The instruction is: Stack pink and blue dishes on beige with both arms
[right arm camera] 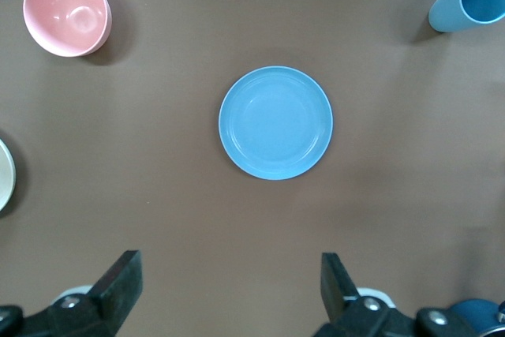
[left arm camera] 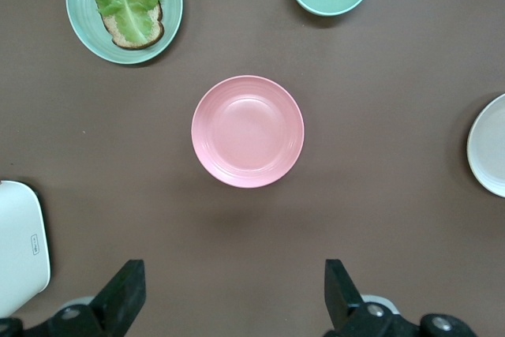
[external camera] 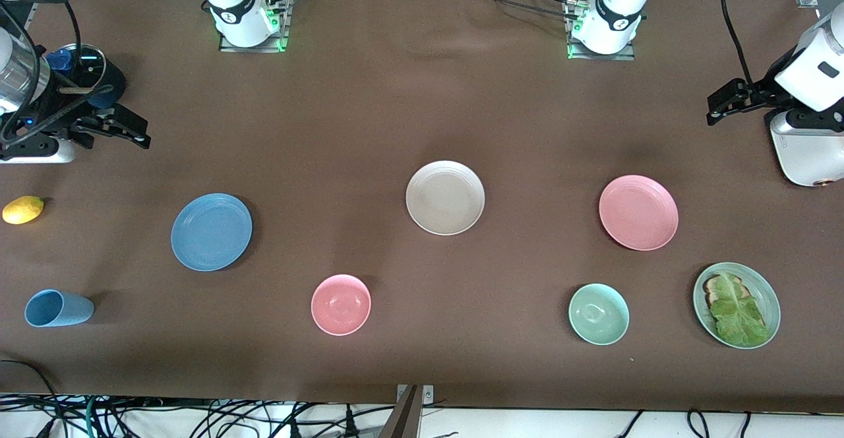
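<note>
Both plates lie apart from wide, empty claws: pink plate (left arm camera: 248,131) from left claw (left arm camera: 235,296), blue plate (right arm camera: 275,122) from right claw (right arm camera: 229,293).

High front view; wrist views straight down.

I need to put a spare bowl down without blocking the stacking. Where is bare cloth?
Bare: between the beige plate and the arm bases, and between pink bowl and green bowl. Crowded: around the lettuce plate and pink plate.
</note>
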Tool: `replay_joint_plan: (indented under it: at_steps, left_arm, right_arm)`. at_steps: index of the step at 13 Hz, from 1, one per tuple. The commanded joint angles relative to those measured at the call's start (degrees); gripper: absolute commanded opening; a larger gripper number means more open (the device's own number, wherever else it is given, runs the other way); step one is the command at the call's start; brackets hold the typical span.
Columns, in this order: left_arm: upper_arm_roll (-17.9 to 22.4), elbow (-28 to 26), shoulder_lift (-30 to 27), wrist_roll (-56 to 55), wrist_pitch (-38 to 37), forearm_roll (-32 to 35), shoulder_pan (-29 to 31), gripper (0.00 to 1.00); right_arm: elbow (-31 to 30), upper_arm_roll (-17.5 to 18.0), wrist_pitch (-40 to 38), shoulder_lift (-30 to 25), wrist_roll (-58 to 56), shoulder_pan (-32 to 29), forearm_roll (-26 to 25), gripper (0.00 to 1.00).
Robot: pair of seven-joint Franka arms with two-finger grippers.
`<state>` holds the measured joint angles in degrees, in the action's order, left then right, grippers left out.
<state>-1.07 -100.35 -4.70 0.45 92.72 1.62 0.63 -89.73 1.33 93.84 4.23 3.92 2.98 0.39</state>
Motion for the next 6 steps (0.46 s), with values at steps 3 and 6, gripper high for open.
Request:
replay_joint_plan:
  at_steps: [3, 6]
  left_arm:
    - [0.11, -0.19, -0.22, 0.08, 0.44, 0.58, -0.19, 1.0]
    - [0.11, -0.19, -0.22, 0.0, 0.44, 0.58, -0.19, 1.0]
  right_arm:
    - [-1.59, 0.25, 0.29, -1.68, 0.3, -0.52, 0.57, 1.0]
    - [-1.59, 0.16, 0.56, -1.68, 0.3, -0.61, 0.58, 1.0]
